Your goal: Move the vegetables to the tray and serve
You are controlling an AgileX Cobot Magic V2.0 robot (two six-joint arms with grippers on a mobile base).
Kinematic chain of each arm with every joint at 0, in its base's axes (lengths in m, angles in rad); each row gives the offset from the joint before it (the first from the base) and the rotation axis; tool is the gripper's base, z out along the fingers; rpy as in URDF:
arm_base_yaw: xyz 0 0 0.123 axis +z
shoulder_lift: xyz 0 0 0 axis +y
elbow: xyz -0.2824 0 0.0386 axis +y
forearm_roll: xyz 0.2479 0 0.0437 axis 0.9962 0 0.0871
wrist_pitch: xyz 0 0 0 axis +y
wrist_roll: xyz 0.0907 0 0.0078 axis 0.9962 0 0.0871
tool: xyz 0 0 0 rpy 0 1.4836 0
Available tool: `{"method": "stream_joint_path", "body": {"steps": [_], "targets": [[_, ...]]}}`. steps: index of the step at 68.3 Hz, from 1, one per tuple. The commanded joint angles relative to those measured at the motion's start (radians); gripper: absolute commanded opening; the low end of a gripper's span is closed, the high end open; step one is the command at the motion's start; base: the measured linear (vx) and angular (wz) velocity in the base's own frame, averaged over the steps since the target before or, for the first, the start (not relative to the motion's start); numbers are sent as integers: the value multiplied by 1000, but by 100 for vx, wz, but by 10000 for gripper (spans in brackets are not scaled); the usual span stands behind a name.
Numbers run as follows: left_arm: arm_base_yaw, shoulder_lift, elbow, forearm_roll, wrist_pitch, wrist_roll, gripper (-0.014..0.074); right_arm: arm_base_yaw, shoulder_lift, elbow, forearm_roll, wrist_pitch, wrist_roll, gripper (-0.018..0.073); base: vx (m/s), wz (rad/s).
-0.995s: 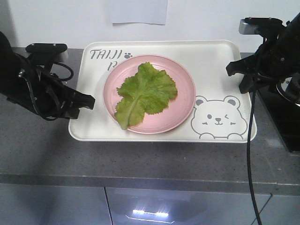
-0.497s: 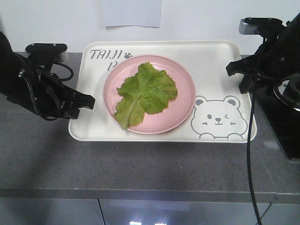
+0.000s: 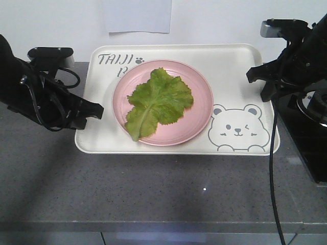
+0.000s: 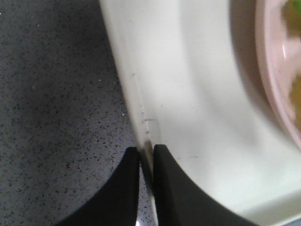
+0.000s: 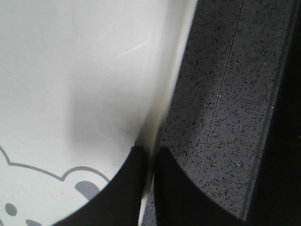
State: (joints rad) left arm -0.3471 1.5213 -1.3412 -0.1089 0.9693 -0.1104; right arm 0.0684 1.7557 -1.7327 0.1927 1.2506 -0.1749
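While both arms pinch opposite edges of the tray (image 3: 235,66), the lettuce leaf (image 3: 159,101) lies flat on the pink plate (image 3: 199,109), which sits on the tray's floor between the two sets of fingers. The left gripper (image 4: 146,155) has its fingers narrowed onto the tray's left rim, one finger outside over the speckled grey desk (image 3: 153,178) and one inside the wall; the right gripper (image 5: 150,155) grips the right rim the same way, just beyond the winking bear face (image 3: 236,127).

Rigid plastic like this tray should carry well from its raised rim, and the rim looks like the only sensible hold, since the fingers straddle its thin wall. It seems light, but smooth: with such a shallow bite on each side, the wall could slide out if the arms do not rise together and level. The plate is loose on a slick floor and may skate toward whichever fingers dip lower. The leaf is soft, nearly weightless and easily bruised, so it is best left alone on the plate.
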Motion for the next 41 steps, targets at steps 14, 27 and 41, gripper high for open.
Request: {"method": "stream_joint_path", "body": {"steps": [14,27,41], "targets": [[-19,-45,-32,-72,-88,19,-6,10,-54,-28,80,32,-40,-6,6,-1],[-19,-45,-32,-72,-88,19,-6,10,-54,-28,80,32,-40,-6,5,-1],[-19,-45,-32,-72,-88,19,-6,10,-54,-28,80,32,-40,-6,5,0]]}}
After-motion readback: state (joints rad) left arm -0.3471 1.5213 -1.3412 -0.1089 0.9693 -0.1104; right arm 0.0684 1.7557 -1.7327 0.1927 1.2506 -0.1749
